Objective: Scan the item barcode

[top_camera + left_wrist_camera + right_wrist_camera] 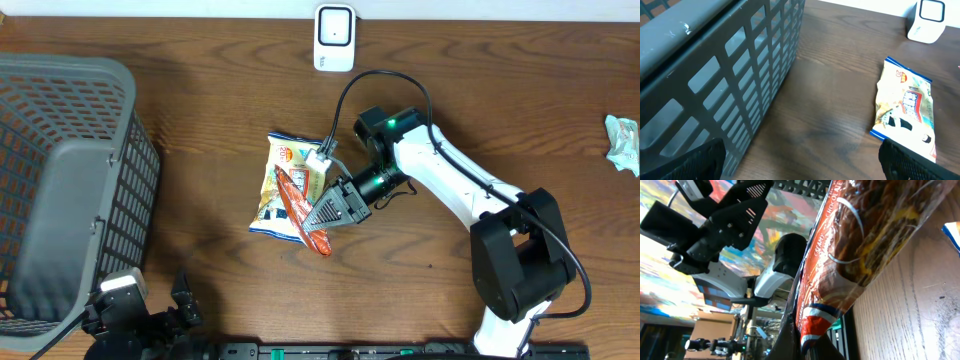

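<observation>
My right gripper (330, 212) is shut on one end of a red-orange snack packet (303, 215), holding it well above the table. In the right wrist view the packet (860, 245) rises from the closed jaws (807, 345), brown and orange with a red, white and blue end. The white scanner (333, 38) stands at the table's far edge, also seen in the left wrist view (926, 20). My left gripper (165, 310) rests at the near left edge, open, with bare wood between its fingers (690, 162).
A yellow-and-white snack bag (285, 175) lies flat under the held packet, and shows in the left wrist view (905, 107). A large grey basket (60, 190) fills the left side. A crumpled pale wrapper (623, 143) lies at the right edge.
</observation>
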Robot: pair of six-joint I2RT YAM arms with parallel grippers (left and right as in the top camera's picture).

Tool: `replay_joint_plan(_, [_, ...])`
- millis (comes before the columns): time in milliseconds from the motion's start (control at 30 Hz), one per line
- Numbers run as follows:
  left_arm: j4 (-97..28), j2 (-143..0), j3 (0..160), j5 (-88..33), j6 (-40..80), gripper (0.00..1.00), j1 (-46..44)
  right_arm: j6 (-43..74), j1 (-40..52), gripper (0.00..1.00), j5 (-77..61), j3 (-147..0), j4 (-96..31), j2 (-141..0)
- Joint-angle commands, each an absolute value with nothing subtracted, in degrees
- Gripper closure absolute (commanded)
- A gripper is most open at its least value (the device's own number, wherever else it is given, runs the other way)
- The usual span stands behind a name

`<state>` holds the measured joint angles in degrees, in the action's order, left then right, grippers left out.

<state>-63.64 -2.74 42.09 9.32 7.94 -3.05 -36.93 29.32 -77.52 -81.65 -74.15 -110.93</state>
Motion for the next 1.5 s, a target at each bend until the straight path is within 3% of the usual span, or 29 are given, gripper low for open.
replay_joint_plan(0, [-63.53, -2.63, 42.37, 9.47, 8.47, 0.02, -2.85, -38.39, 29.12, 0.99, -81.43, -82.41, -74.41, -110.15])
replay_joint_plan(500, [-63.53, -2.63, 42.37, 9.47, 8.47, 0.02, -2.85, -38.44, 29.10, 0.99, -85.84, -82.39, -74.56, -110.15])
replay_joint_plan(667, [-63.53, -2.63, 42.37, 9.47, 8.47, 0.02, -2.85, -43.44, 29.12, 0.99, -87.24, -82.39, -74.59, -110.15])
replay_joint_plan(967, [-63.53, -2.63, 42.37, 9.47, 8.47, 0.02, -2.85, -40.36, 29.12, 0.99, -88.75, -82.39, -75.22, -110.15])
replay_joint_plan(1100, [-63.53, -2.63, 42.37, 9.47, 8.47, 0.02, -2.85, -40.77, 29.26, 0.99, -77.91, -82.39, -72.66, -110.15])
replay_joint_plan(1200, [-63.53, -2.63, 42.37, 9.47, 8.47, 0.02, -2.85, -40.75, 29.34, 0.99, -77.95, -82.39, -70.46, -110.15])
replay_joint_plan(1267, [-63.53, -2.63, 42.37, 9.47, 8.47, 0.02, -2.85, -39.64, 29.36, 0.99, -69.12, -82.39, -67.75, -110.15])
replay_joint_plan(1400, [-63.53, -2.63, 42.37, 9.47, 8.47, 0.02, -2.85, -14.15, 30.00, 0.99, -34.35, -82.39, -55.70, -110.15])
replay_joint_plan(1467, [-63.53, -2.63, 42.37, 9.47, 8.47, 0.02, -2.85, -9.30, 30.44, 0.99, -24.34, -82.39, -53.36, -110.15])
